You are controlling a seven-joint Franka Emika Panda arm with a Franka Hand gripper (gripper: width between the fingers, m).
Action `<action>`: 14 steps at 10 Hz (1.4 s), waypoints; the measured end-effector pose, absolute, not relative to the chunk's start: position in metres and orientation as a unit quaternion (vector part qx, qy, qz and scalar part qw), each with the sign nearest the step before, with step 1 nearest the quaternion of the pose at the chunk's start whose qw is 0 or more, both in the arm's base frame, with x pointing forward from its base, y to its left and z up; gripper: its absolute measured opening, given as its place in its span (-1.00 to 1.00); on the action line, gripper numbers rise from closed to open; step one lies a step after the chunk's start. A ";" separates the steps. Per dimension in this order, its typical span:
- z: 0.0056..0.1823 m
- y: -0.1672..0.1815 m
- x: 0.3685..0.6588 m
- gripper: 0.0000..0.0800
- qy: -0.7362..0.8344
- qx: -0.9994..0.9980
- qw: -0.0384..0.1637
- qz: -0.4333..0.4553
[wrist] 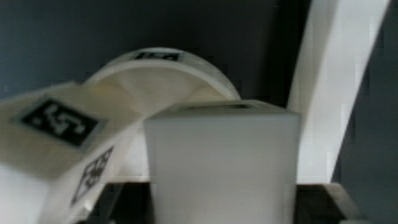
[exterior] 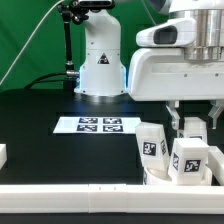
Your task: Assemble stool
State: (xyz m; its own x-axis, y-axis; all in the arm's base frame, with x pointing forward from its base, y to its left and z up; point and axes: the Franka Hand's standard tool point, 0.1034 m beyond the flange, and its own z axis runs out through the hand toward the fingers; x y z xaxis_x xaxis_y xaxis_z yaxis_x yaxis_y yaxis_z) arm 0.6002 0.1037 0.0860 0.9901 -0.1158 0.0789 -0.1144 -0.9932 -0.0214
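My gripper [exterior: 195,128] hangs over the table's front right, shut on an upright white stool leg [exterior: 190,158]. In the wrist view that leg [wrist: 222,160] fills the gap between my dark fingers [wrist: 125,200], and my gripper [wrist: 222,205] holds it by its sides. A second leg [exterior: 152,148] with a black-and-white tag stands close beside it on the exterior view's left, and appears tilted in the wrist view [wrist: 54,130]. The round white seat [wrist: 151,85] lies under both legs, partly hidden by them.
The marker board [exterior: 100,125] lies flat in the middle of the black table. A long white rail [exterior: 70,195] runs along the front edge and shows beside the held leg [wrist: 338,90]. The robot's base [exterior: 100,70] stands at the back. A small white piece [exterior: 3,155] sits at the left edge.
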 end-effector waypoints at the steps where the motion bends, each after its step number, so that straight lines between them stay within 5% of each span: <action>1: 0.086 0.106 0.600 -0.16 0.105 -0.994 0.011 -0.040; 9: 0.086 0.119 0.599 -0.16 0.367 -0.929 0.034 -0.034; 14: 0.085 0.123 0.600 -0.16 0.604 -0.792 0.087 -0.022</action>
State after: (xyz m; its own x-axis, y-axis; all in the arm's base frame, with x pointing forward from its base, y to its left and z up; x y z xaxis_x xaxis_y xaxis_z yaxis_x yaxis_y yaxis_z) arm 0.5999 0.1233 0.0853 0.2696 -0.9604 -0.0697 -0.9527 -0.2555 -0.1645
